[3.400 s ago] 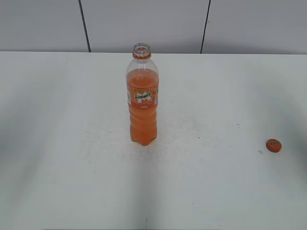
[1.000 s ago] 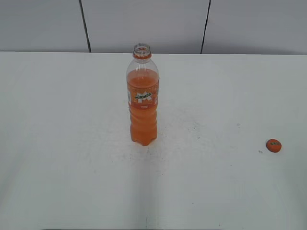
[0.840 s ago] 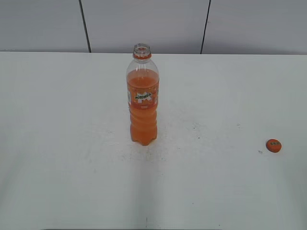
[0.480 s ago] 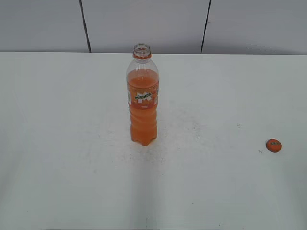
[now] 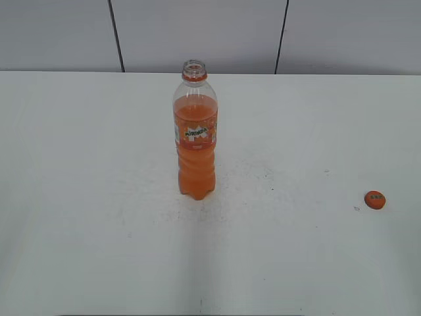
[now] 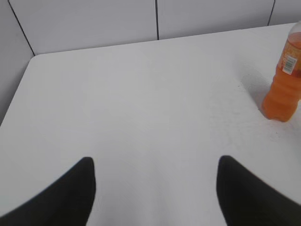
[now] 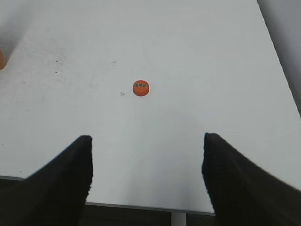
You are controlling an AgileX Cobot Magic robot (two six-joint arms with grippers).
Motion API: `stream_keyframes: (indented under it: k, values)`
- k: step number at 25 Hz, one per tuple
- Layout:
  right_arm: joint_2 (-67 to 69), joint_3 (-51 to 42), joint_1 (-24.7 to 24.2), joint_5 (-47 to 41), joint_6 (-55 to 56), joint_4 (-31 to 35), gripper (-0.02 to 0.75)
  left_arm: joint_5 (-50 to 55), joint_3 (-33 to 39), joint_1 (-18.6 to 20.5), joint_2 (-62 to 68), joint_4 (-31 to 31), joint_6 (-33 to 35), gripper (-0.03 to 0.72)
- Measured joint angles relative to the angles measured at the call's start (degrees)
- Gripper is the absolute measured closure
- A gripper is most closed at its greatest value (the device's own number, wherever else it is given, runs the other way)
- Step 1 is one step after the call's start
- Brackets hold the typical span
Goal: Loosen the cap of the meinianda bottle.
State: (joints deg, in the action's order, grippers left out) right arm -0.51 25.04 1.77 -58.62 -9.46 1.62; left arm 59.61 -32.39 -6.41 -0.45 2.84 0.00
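White table (image 5: 79, 197) holds the meinianda bottle (image 5: 195, 131), neck bare; the cap (image 5: 375, 200) lies well apart. Left gripper (image 6: 155, 188) and right gripper (image 7: 146, 174) gape wide, empty. Loosening looks done; nothing seems left but to stay clear.

I'm looking across a broad white table (image 5: 79, 197), its surface scuffed with fine dark specks near the middle. Behind it runs a pale grey panelled wall (image 5: 197, 33), split by thin dark vertical seams. Light is even and soft. Below my right gripper, the table's near edge gives way to darkness.
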Motion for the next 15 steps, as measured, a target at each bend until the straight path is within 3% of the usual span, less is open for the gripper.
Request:
stream_keyframes:
  k: [15]
  values:
    - [0.0,0.0,0.0,0.0,-0.1,-0.1,0.191,-0.2,0.1,0.0,0.0,-0.2,0.0,0.2]
